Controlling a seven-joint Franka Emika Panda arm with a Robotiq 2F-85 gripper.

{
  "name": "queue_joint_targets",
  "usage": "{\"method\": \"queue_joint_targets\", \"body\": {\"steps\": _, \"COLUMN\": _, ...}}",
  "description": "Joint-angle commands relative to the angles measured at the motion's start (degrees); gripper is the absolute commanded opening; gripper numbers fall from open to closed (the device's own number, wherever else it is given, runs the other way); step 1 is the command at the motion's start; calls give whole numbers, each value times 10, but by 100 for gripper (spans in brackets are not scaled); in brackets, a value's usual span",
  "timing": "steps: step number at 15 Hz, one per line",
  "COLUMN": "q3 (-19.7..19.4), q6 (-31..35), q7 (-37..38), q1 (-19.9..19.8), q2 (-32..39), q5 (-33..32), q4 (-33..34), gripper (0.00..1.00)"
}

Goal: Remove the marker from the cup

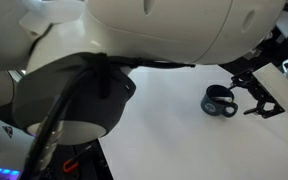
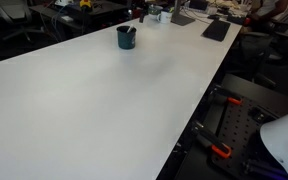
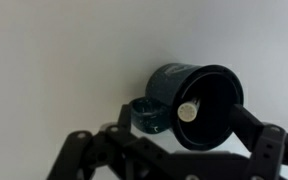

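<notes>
Our claw (image 3: 172,155) is wide open, holding nothing. The marker (image 3: 188,111) sits inside the black cup (image 3: 172,85) at middle right. If we bump the cup, it may tip over on the counter (image 3: 54,60).

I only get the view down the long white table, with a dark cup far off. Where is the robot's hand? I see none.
Observer: It is outside your frame. In an exterior view the gripper hangs close beside the cup.
Visitor: Is anything inside that cup?
Observer: Yes. The wrist view looks into its mouth, and the marker stands inside, showing its pale round end against the dark interior.
</notes>
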Motion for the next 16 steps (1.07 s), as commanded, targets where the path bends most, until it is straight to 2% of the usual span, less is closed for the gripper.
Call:
{"method": "queue_joint_targets", "body": {"steps": 1, "q3": 2, "q6": 9, "q7": -6, "q1": -1, "q2": -15, "q5": -1, "q4": -17, "gripper": 100}}
{"method": "queue_joint_targets", "body": {"steps": 2, "q3": 2, "q6": 10, "q7": -8, "q1": 0, "q2": -14, "q5": -2, "q4": -17, "gripper": 96}}
{"method": "queue_joint_targets", "body": {"steps": 3, "q3": 2, "q6": 9, "q7": -9, "q1": -1, "q2": -15, "q5": -2, "q4": -17, "gripper": 74}}
{"method": "queue_joint_targets", "body": {"steps": 5, "q3": 4, "q6": 5, "q7": -13, "q1": -2, "q2": -15, "q5": 0, "q4": -19, "gripper": 69}}
{"method": "queue_joint_targets", "body": {"steps": 8, "q3": 6, "q6": 1, "q7": -21, "q1": -3, "q2": -16, "q5": 1, "q4": -20, "gripper": 44}}
{"method": "queue_joint_targets", "body": {"steps": 11, "q3": 5, "q6": -2, "q7": -31, "q1": -2, "q2": -17, "q5": 0, "q4": -21, "gripper": 24}}
{"method": "queue_joint_targets", "body": {"steps": 12, "q3": 6, "q6": -4, "q7": -32, "q1": -3, "q2": -17, "q5": 1, "q4": -22, "gripper": 65}}
{"method": "queue_joint_targets", "body": {"steps": 13, "q3": 7, "q6": -5, "q7": -36, "q1": -3, "q2": -17, "q5": 2, "q4": -22, "gripper": 61}}
{"method": "queue_joint_targets", "body": {"steps": 14, "q3": 7, "q6": -4, "q7": -36, "q1": -3, "q2": -17, "q5": 2, "q4": -22, "gripper": 62}}
{"method": "queue_joint_targets", "body": {"steps": 16, "q3": 9, "q6": -4, "q7": -40, "q1": -3, "q2": -18, "q5": 3, "q4": -22, "gripper": 75}}
